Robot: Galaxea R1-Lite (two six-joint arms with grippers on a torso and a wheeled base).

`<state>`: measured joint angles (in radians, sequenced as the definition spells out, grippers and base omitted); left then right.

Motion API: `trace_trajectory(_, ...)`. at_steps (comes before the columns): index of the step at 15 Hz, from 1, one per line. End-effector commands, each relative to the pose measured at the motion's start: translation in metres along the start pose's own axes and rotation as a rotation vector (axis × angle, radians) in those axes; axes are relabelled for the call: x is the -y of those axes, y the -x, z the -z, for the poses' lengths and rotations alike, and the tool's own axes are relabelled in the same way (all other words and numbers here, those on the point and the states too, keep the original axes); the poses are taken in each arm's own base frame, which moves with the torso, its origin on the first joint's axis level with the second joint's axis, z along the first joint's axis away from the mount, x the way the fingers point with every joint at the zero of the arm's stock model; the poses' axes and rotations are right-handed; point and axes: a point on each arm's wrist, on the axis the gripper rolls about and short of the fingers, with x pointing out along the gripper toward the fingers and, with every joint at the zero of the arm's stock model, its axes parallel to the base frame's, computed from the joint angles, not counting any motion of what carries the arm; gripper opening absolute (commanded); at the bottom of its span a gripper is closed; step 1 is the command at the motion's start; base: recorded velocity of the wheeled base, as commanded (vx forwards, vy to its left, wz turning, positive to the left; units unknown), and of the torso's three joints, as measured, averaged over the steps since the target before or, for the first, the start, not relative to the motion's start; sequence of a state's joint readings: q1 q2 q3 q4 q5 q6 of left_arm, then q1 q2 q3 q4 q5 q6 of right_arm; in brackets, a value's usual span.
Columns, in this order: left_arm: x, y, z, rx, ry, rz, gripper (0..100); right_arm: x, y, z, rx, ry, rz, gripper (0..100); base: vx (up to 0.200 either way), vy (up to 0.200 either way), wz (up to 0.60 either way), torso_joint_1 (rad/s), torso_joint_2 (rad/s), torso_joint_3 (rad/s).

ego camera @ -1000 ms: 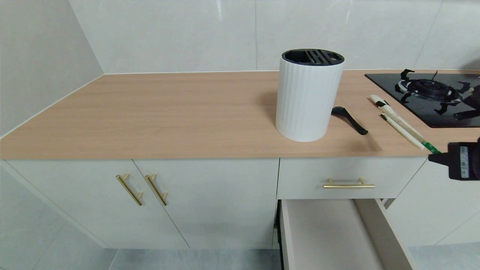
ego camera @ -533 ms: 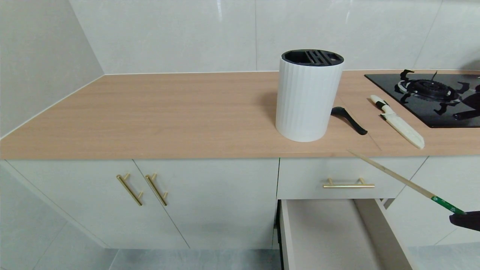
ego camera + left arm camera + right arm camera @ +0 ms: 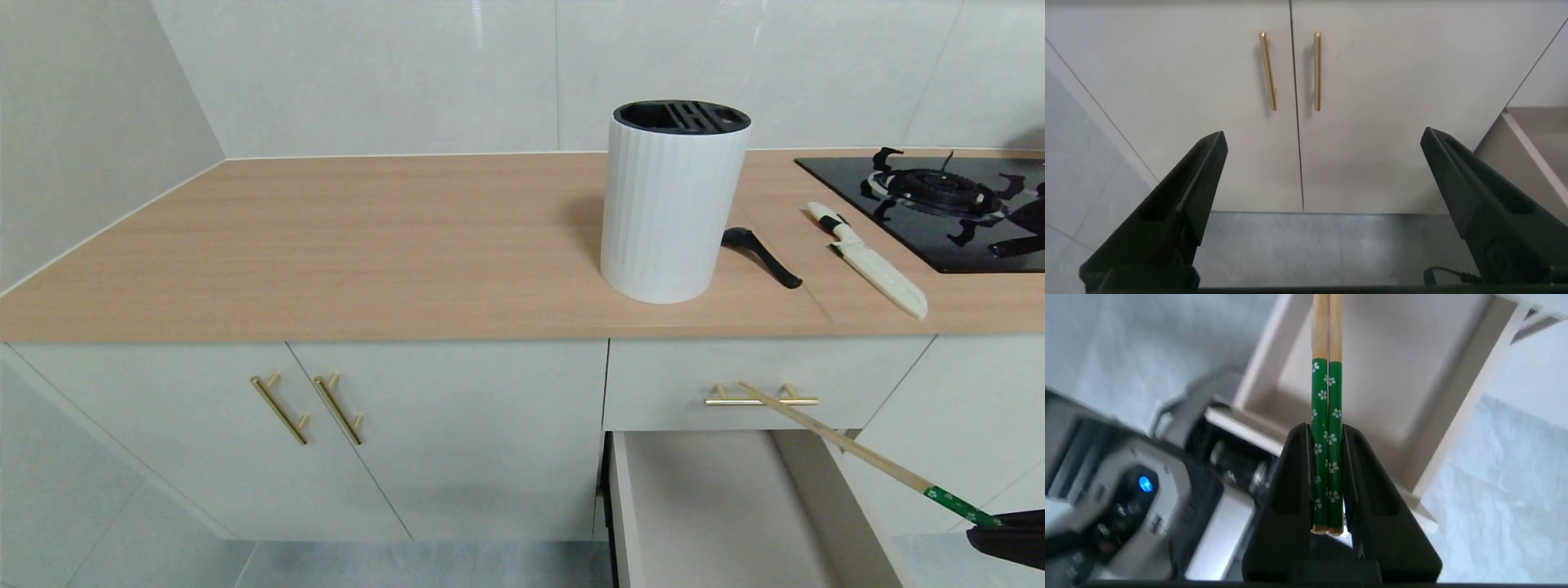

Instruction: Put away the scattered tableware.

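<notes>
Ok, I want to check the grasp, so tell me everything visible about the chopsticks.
The chopsticks are a pair of pale wooden sticks with green, white-flowered ends. The right gripper is shut on those green ends, holding both side by side. They slant out over the open drawer, tips toward the cabinet front, apparently touching nothing else.

The drawer [image 3: 702, 506] stands open, chopsticks [image 3: 841, 445] slanting over it; holder [image 3: 671, 212], spoon [image 3: 761, 258] and knife [image 3: 870, 263] crowd the counter [image 3: 367, 245] by the stove [image 3: 914, 233]; broad wood spreads left of them.
</notes>
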<state>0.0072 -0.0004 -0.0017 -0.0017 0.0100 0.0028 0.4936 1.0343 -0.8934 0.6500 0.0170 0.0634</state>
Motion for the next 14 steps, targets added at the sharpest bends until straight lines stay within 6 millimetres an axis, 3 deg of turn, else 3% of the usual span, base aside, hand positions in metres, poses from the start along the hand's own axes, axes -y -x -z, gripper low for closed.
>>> trace_trajectory(1, 0.0, 0.0, 0.0, -0.002, 0.0, -0.001, 100, 0.0, -0.004, 0.001, -0.019, 0.0, 0.001, 0, 0.0, 0.0, 0.0, -0.173, 0.38, 0.207)
trace_trajectory(14, 0.0, 0.0, 0.0, -0.002, 0.0, -0.001, 100, 0.001, -0.036, 0.004, -0.063, 0.006, 0.005, 0, 0.0, 0.0, 0.0, -0.197, 0.46, 0.261)
